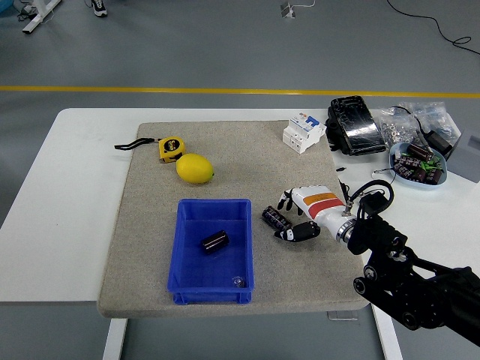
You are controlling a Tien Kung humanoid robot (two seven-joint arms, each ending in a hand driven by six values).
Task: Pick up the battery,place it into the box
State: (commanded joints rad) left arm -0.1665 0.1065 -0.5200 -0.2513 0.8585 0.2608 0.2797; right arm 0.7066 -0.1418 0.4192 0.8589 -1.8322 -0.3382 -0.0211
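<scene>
A dark cylindrical battery (274, 217) lies on the grey mat (142, 247), just right of the blue box (184, 289). My right hand (284, 218) rests on the mat at the battery's right end. Its fingers (286, 199) are spread above the battery and its thumb (289, 235) is below it, not closed on it. A second dark battery (214, 241) lies inside the blue box, near its middle. The left arm is out of view.
A lemon (195, 168) and a yellow tape measure (170, 148) lie left of centre at the back. A white circuit breaker (303, 132), a black pouch (355, 124), bags of parts (420, 120) and a bowl of batteries (420, 166) sit at the back right.
</scene>
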